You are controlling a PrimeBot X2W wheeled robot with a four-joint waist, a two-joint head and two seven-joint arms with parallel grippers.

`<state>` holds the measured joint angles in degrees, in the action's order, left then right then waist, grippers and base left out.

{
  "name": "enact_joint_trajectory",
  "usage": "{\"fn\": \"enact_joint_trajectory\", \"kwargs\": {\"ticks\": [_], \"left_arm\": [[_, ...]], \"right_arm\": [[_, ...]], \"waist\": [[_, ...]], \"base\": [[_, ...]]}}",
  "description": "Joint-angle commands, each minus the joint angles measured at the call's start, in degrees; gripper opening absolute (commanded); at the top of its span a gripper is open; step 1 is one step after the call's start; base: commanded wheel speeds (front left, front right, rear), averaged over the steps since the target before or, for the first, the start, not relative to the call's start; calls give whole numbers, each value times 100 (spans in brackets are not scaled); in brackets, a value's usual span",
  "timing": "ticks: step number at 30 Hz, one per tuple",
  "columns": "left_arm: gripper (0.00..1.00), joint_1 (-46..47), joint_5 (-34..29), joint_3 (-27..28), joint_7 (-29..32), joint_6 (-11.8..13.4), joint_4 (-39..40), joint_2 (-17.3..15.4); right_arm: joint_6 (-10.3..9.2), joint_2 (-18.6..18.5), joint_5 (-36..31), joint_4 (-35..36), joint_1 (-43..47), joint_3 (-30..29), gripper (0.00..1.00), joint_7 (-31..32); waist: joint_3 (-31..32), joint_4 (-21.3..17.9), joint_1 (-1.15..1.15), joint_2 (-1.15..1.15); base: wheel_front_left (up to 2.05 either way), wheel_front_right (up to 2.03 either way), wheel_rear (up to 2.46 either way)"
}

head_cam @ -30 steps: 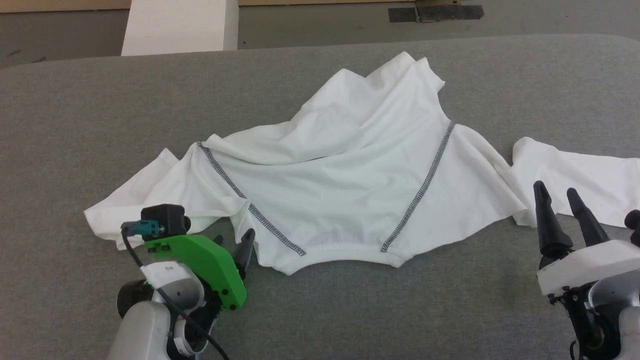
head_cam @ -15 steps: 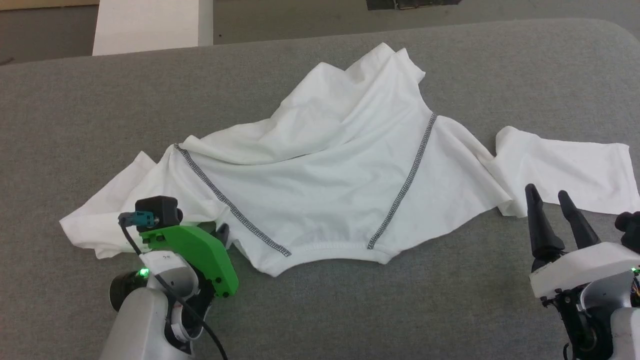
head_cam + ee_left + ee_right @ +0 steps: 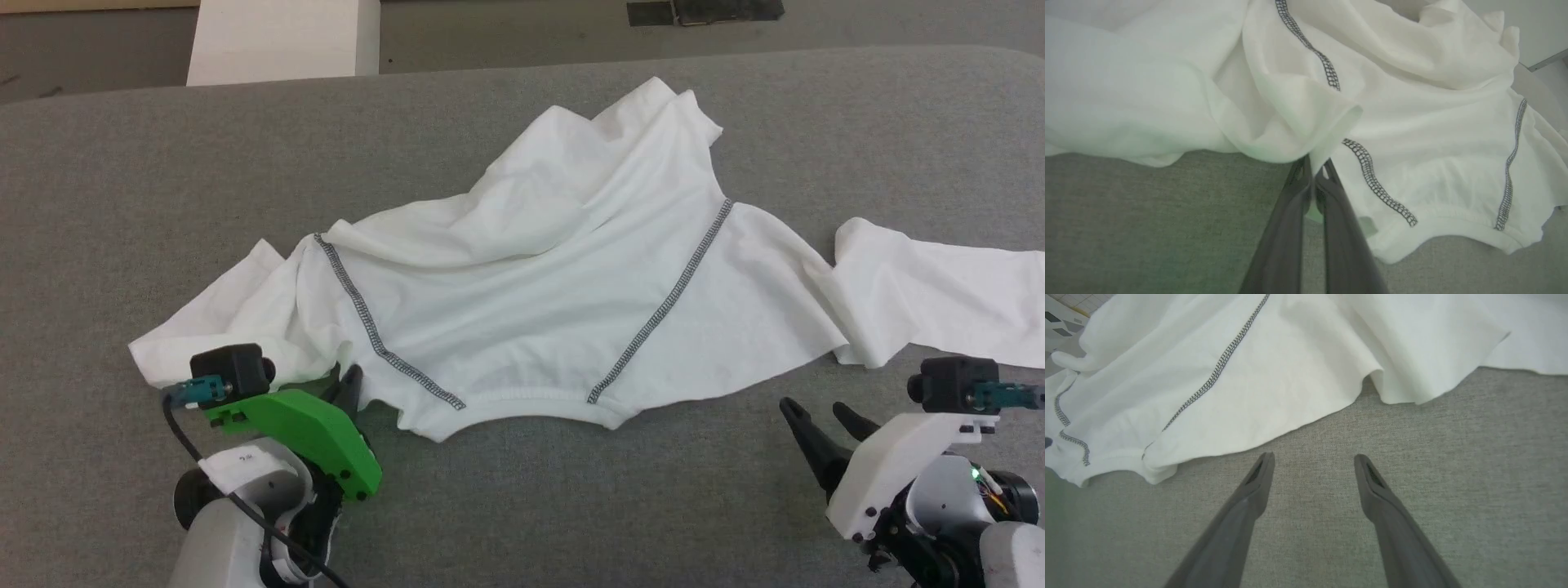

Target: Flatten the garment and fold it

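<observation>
Garment sprawls wrinkled across the middle of our grey desk, one sleeve trailing off the right edge of the frame. At lower left, our left pincer is clenched on a fold of its lower edge beside a zigzag seam. At lower right, our right pincer stands released over bare desk, just short of the cloth.

Premises present as a robotics test laboratory, not a home: a broad grey felt-covered worktable with rounded corners stands on bare grey hard flooring, with a plain white rigid rectangular box and a dark flat floor plate beyond its far edge.
</observation>
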<state>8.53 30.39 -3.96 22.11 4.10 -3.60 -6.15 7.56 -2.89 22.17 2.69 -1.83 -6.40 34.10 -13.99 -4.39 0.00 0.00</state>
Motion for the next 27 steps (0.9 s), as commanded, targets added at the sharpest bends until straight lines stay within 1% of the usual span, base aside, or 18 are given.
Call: {"fn": "enact_joint_trajectory", "kwargs": {"ticks": [1, 5, 10, 14, 19, 20, 21, 22, 25, 27], "left_arm": [[0, -56, 31, -17, 0, -7, 24, 23], [0, -54, 66, -108, 14, -4, 31, 72], [0, -29, 93, -186, 6, -24, -28, 96], [0, -2, 93, -224, 3, -32, -50, 95], [0, 28, 102, -233, -17, -44, -77, 71], [0, 32, 102, -235, -23, -42, -80, 67], [0, 34, 102, -237, -26, -41, -83, 65], [0, 33, 103, -238, -31, -39, -87, 61], [0, 18, 109, -251, -50, -43, -102, 58], [0, 26, 133, -279, -112, -88, -93, 64]], "right_arm": [[-8, 2, -8, -122, -161, -35, 100, 84], [-8, 2, 35, -626, -505, -97, 100, 179], [-8, 2, 201, -1258, -941, 79, 100, 55], [-8, 2, 184, -1585, -1200, 265, 100, -77], [-8, 2, 53, -1793, -1388, 469, 100, -157], [-8, 2, 22, -1832, -1407, 480, 94, -145], [-8, 2, -31, -1854, -1422, 503, 31, -123], [-8, 2, -110, -1858, -1435, 523, 0, -112], [-8, 2, -314, -1815, -1445, 490, 0, -113], [-8, 2, -415, -1607, -1425, 494, 0, -75]], "waist": [[-42, 30, 0, 0], [-122, 72, 0, 0], [-202, 119, 0, 0], [-269, 154, 0, 0], [-312, 178, 0, 0], [-318, 180, 0, 0], [-321, 180, 0, 0], [-319, 176, 0, 0], [-293, 163, 0, 0], [-204, 143, 0, 0]], "base": [[0, 0, 0], [0, 0, 0], [0, 0, 0], [0, 0, 0], [0, 0, 0], [0, 0, 0], [0, 0, 0], [0, 0, 0], [0, 0, 0], [0, 0, 0]]}}
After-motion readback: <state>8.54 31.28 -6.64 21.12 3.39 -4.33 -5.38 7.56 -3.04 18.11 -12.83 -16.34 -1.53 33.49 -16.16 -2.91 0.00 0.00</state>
